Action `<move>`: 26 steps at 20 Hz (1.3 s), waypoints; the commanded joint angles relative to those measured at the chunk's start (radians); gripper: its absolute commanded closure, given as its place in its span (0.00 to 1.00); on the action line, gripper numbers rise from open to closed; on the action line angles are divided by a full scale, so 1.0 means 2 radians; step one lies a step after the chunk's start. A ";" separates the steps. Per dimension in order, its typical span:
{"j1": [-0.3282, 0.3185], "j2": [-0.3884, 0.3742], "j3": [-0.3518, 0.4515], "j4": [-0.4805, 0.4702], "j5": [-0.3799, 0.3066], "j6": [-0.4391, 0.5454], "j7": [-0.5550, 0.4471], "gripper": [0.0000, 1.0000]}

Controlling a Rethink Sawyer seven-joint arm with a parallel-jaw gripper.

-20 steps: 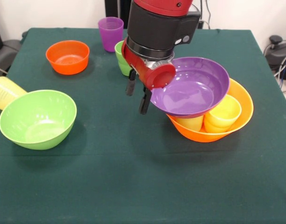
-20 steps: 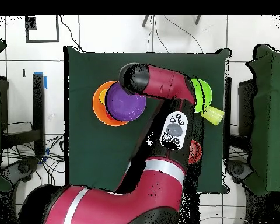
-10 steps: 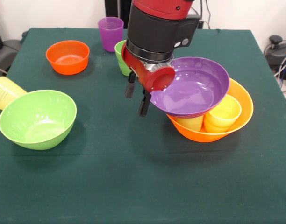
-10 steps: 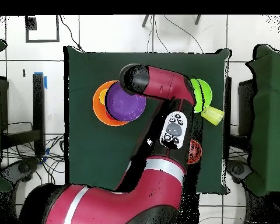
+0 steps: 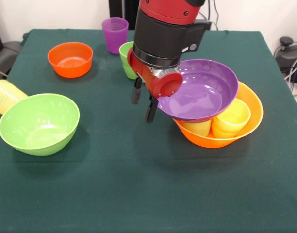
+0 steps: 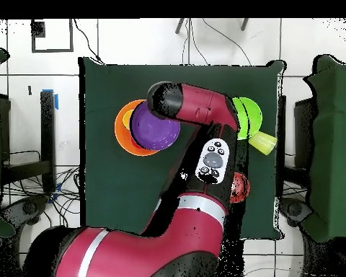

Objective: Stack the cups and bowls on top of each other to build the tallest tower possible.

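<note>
Open claw [image 5: 143,102] beside tilted purple bowl [image 5: 202,92]

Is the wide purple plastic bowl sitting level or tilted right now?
Tilted. The wide purple plastic bowl rests on yellow cups inside the large orange bowl, its far-right rim higher than its near-left rim.

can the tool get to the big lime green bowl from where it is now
Probably yes. The tool hangs empty beside the purple bowl, and only bare cloth lies between it and the lime green bowl, whose mouth faces up.
</note>
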 commanded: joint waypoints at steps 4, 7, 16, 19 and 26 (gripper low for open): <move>0.017 0.013 0.028 0.036 0.006 -0.008 0.065 0.00; 0.019 0.012 0.028 0.038 0.012 0.000 0.073 0.00; 0.031 0.016 0.015 0.036 0.024 0.002 0.080 0.00; 0.032 0.018 0.013 0.035 0.028 0.003 0.079 0.00; 0.035 0.019 0.010 0.036 0.037 0.007 0.079 0.00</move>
